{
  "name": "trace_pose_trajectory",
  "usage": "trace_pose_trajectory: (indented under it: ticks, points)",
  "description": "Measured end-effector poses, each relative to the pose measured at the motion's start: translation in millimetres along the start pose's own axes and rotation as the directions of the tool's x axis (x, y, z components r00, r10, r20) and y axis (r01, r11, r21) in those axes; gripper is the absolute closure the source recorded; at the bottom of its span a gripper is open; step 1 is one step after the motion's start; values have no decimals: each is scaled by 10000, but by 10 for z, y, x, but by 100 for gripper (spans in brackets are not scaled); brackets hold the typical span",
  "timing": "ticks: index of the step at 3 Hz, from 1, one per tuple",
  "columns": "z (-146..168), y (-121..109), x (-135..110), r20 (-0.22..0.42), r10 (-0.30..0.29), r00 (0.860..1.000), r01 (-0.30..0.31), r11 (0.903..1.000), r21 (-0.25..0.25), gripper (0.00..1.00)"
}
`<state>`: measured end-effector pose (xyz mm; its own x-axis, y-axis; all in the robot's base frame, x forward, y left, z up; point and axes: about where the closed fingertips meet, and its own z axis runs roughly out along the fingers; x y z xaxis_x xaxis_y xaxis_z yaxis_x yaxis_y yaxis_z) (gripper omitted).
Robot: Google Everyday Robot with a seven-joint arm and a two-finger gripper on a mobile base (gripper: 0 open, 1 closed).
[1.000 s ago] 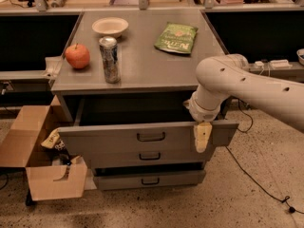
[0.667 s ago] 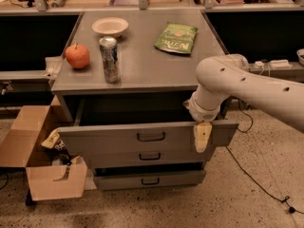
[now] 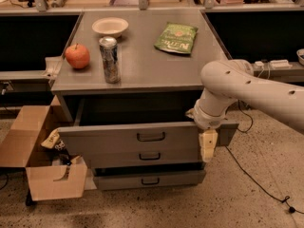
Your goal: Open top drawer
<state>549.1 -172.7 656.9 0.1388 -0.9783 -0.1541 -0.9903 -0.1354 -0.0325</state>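
Looking along the cabinet's front edge, you find the top drawer (image 3: 118,137) standing well out ahead of the grey tabletop (image 3: 156,68), with a dark gap showing between the two. Its dark loop handle (image 3: 151,137) sits at the centre of the front. The gripper (image 3: 208,146) hangs straight down from the white arm (image 3: 247,87), against the right part of that drawer front and well right of the handle. You cannot tell whether the claw is wide or narrow. The middle drawer (image 3: 149,156) and bottom drawer (image 3: 149,179) sit below, and the bottom one is also out a little.

To the right you have speckled floor (image 3: 247,198), crossed by a thin black cable (image 3: 259,180). To the left, a cardboard box (image 3: 56,182) stands just beside the drawer's left end.

Compared with a second ago, the drawer is out by the same amount but the arm has shifted slightly to the right.

The drawer's tray is in shadow, so you cannot see what it holds. The box holds a pale snack bag and some darker clutter. On the tabletop stand a pale bowl (image 3: 110,26), an apple (image 3: 77,56), a can (image 3: 109,59) and a green bag (image 3: 176,38).
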Motion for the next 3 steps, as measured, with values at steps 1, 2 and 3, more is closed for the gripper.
trace_pose_trajectory:
  ticks: [1,2,3]
  points:
    - [-54,165,17,14,147,9999,-146,9997,-183,18]
    - [-135,337,91,73,741,9972,-741,9973,-4,41]
    - [-112,551,185,247,1360,9904,-1361,9907,33,64]
